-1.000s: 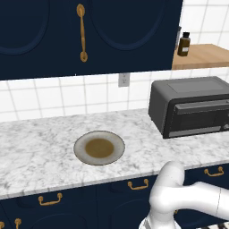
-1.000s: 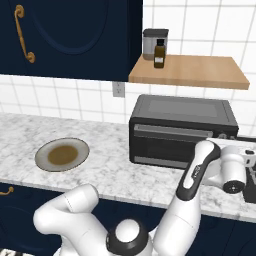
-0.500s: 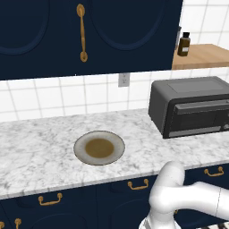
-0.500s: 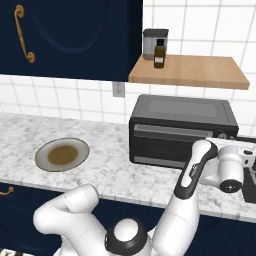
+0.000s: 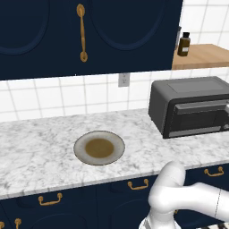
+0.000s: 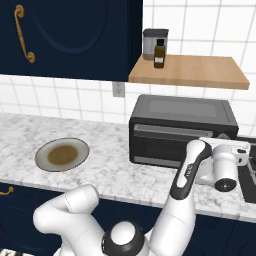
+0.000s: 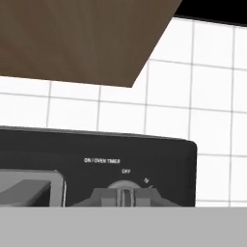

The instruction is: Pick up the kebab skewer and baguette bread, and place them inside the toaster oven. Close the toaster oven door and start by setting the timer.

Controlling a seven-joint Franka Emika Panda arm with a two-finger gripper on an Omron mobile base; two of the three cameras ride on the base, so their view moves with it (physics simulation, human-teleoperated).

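Note:
The toaster oven (image 6: 182, 131) (image 5: 192, 105) stands at the right on the marble counter. The toaster oven door (image 6: 165, 147) is shut, its grey bar handle (image 6: 165, 129) along the top. My hand (image 6: 225, 166) hangs in front of the oven's right end. In the hand view the timer knob (image 7: 125, 195) sits dead ahead under the words "ON / OVEN TIMER" and "OFF", and my gripper (image 7: 125, 198) is shut on its ridge, dark fingers (image 7: 103, 197) flanking it. The kebab skewer and the baguette bread are hidden from view.
A round plate (image 5: 117, 151) (image 6: 80, 150) with a brown centre lies on the counter left of the oven. A wooden shelf (image 6: 190, 70) above the oven carries a brown bottle (image 6: 159, 54) and a canister (image 6: 150, 42). A dark appliance edge (image 6: 248, 172) borders the far right.
My hand has shifted a little left toward the oven's knob panel and the jaws have closed. Oven and plate have not moved.

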